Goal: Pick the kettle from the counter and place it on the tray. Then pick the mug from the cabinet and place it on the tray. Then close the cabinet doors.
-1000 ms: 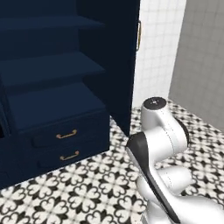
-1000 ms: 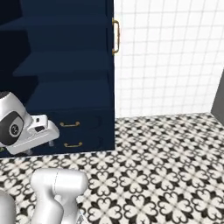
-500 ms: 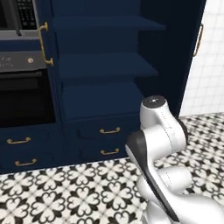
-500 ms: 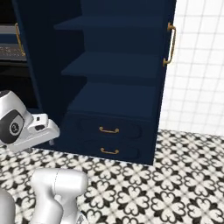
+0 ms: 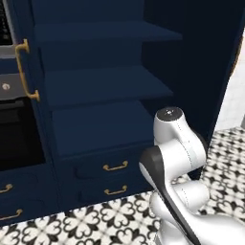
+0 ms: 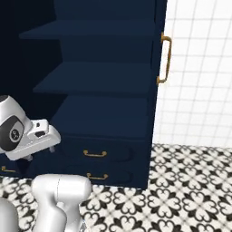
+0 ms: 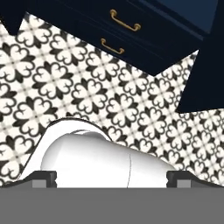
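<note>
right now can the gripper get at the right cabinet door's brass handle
Probably not yet. The gripper is open and points down at the patterned floor, low beside the drawers. The right door handle sits high up with nothing blocking it, so the arm would have to lift first.

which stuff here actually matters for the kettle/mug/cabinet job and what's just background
Part of the job:
- cabinet, standing open, no mug on the shelves that show
- cabinet doors: left one, right one, both swung open
- pincer, open and pointed at the floor

Just there:
- oven left of the cabinet
- drawers with brass handles
- patterned floor
- white tiled wall
</note>
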